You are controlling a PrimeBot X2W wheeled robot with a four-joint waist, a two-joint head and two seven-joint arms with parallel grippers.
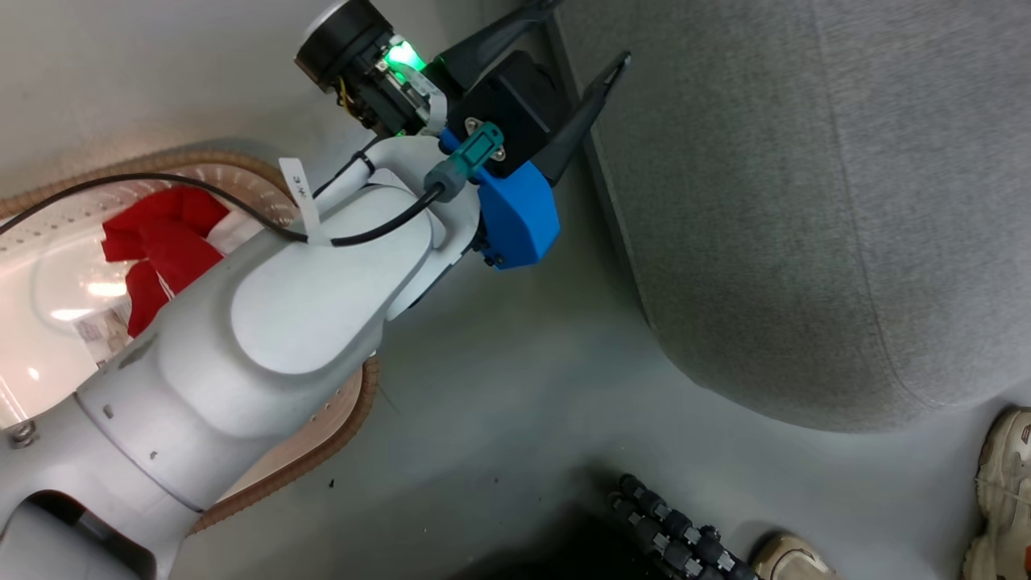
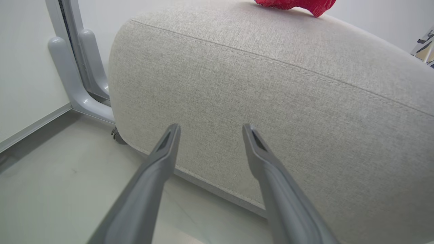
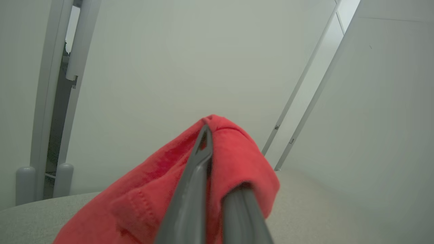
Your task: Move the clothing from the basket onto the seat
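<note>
- Found, at the left edge of the head view, an oval cream-white plastic laundry basket (image 1: 338,439) with a brown woven-look rim, holding bright red soft fabric clothing (image 1: 161,234) partly masked by a pale forearm (image 1: 282,322).
- Saw the left gripper (image 1: 590,31) at top centre, long dark fingers spread fully apart on nothing, aimed away from the basket and toward a large rounded seat cushion (image 1: 805,201) in light grey woven fabric on the right.
- Met, in the left wrist view, the cushion's side close ahead of those open fingers, plus a red scrap (image 2: 295,4) clipped by the top edge; could not tell whether lying on the cushion or hanging over it.
- Found the right gripper (image 3: 212,149) at bottom centre of the right wrist view, closed tight on a red garment (image 3: 244,159) draped across both fingers, with the cushion's top along the lower edge beneath.
- Judged the held garment to sit over the seat, needing little beyond a lowering and a release.
- Judged the basket clothing to lie down-left of the left gripper in the head view, behind its fingertips, with the left arm the nearer.
- Could not read any long axis in either bunched heap.
- Could not see stripes, lettering, one right fingertip under the cloth, or the count of pieces under the forearm.
- Noted pale shoes (image 1: 1003,483) at the lower right corner.
</note>
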